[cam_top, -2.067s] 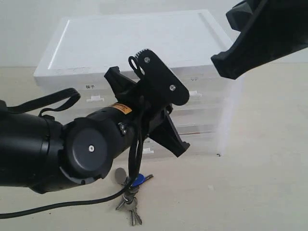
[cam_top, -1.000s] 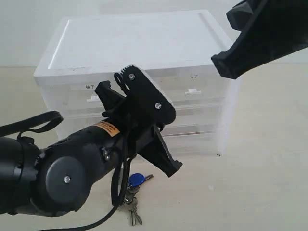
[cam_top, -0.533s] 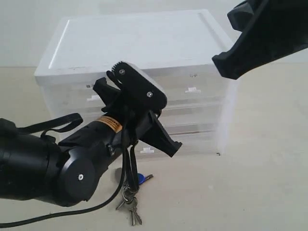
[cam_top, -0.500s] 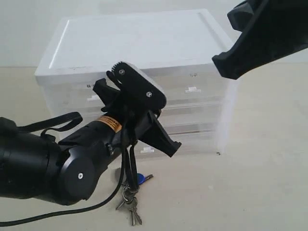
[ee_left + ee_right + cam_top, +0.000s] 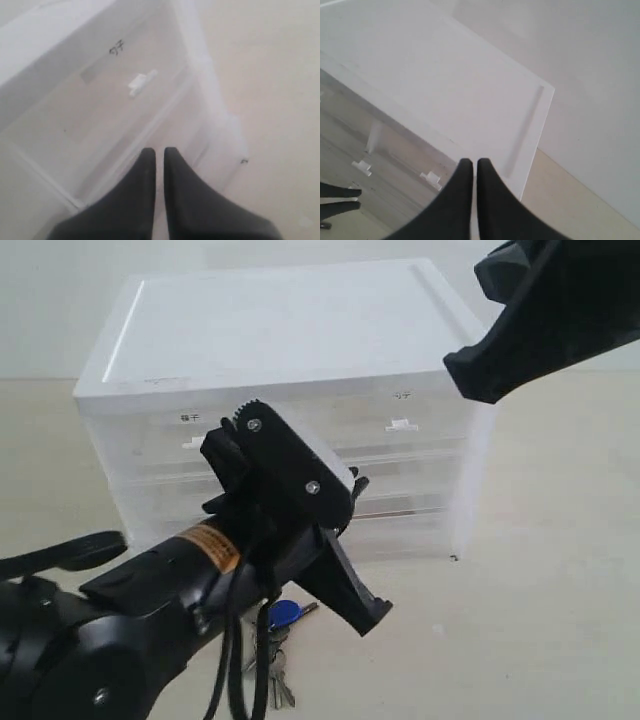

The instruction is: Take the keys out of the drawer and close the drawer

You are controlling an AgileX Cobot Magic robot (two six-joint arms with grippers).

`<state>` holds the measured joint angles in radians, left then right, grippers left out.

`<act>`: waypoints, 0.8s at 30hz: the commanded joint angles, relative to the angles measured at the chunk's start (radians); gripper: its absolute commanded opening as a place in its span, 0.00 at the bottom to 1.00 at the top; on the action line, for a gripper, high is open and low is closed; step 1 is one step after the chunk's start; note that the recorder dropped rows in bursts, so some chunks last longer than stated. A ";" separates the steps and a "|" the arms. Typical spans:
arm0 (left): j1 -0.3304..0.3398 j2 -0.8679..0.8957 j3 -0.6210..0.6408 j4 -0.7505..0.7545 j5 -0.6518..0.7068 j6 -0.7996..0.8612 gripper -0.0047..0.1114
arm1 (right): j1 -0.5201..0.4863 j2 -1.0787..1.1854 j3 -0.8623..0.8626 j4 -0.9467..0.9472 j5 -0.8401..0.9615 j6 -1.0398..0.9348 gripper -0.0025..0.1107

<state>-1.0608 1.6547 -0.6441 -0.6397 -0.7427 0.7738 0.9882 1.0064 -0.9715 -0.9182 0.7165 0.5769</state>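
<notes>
- While your left gripper (image 5: 159, 152) hangs in front of the cabinet (image 5: 280, 330) with its jaws pressed almost together on nothing, the keys (image 5: 278, 678) lie out on the table (image 5: 540, 590). You will find them at the lower middle of the exterior view, just in front of the cabinet's base and partly hidden by your left arm.
- The drawer (image 5: 425, 432), at the upper right of the cabinet front, sits pushed in. Its face is level with the labelled half-width drawer (image 5: 150, 445) beside it.
- Its white tab handle (image 5: 400, 426) and the small mark (image 5: 403, 396) above it are apart from both grippers.
- Through the cloudy plastic fronts you cannot tell what this drawer holds. The same goes for the full-width drawers (image 5: 410, 480) beneath it.
- The bunch's long axis runs roughly up and down the exterior frame. The blue fob (image 5: 285, 615) is at the upper end, nearest the cabinet, and the key blades point toward the lower edge.
- One key juts from beside the fob toward the right of the frame.
- Your right gripper (image 5: 474, 162) is clenched and empty. It is held above the cabinet's white top, at the upper right of the exterior view, well apart from the keys.
</notes>
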 commanded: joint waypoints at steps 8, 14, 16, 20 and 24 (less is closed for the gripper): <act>-0.076 -0.673 0.218 -0.007 0.068 -0.009 0.08 | -0.002 -0.427 0.045 0.001 0.001 -0.002 0.02; -0.076 -1.131 0.232 -0.007 0.342 -0.023 0.08 | -0.002 -0.797 0.197 -0.015 -0.030 -0.002 0.02; -0.076 -1.259 0.232 -0.007 0.438 -0.018 0.08 | -0.002 -0.928 0.233 -0.012 -0.010 -0.002 0.02; -0.076 -1.529 0.232 -0.005 0.685 -0.016 0.08 | -0.002 -1.006 0.245 -0.033 0.226 -0.030 0.02; -0.076 -1.655 0.229 0.010 0.849 -0.014 0.08 | -0.002 -1.006 0.261 -0.006 0.210 -0.030 0.02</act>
<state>-1.1291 0.0125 -0.4159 -0.6404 0.0262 0.7601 0.9882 0.0018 -0.7142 -0.9285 0.9294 0.5546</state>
